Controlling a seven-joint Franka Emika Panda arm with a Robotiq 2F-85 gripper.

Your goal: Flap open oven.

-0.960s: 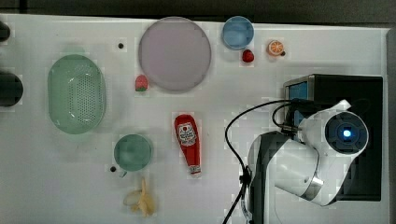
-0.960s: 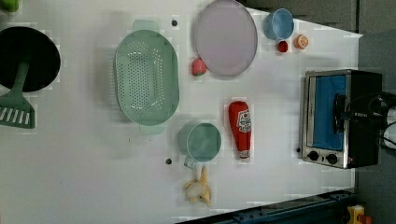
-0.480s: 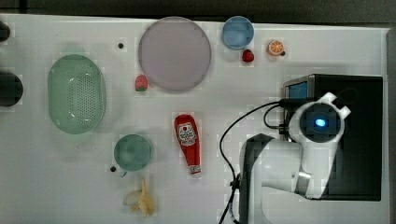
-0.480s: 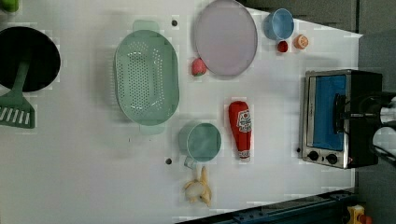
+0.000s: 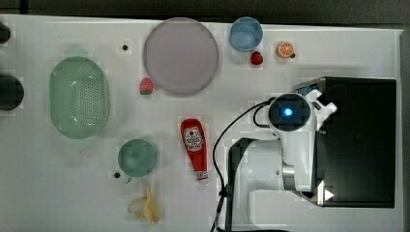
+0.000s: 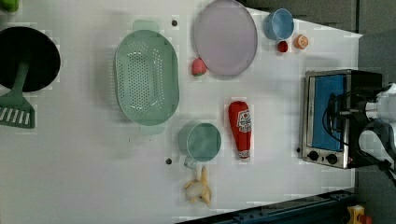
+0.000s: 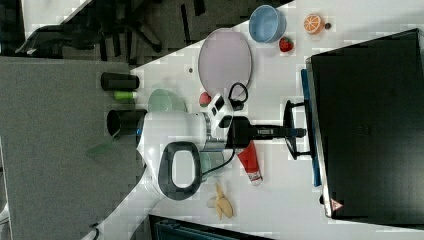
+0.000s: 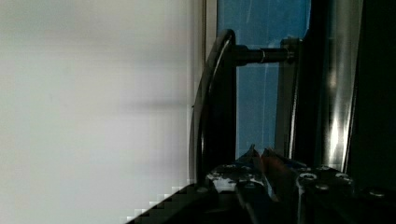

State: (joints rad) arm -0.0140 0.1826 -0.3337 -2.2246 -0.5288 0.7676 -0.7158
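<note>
From my remote station, the wrist view: the gripper (image 8: 259, 156) has its jaws drawn to a narrow gap, tips close together just beside the dark bar handle (image 8: 212, 102), in front of the blue glass door (image 8: 261, 28); whether they pinch the handle I cannot tell. Right view: the gripper (image 7: 298, 132) reaches steeply down to the handle (image 7: 289, 129) at the oven (image 7: 370, 125) front. Top view: the oven (image 5: 360, 140) stands at the top view's right on the white table (image 5: 290, 29), door shut.
</note>
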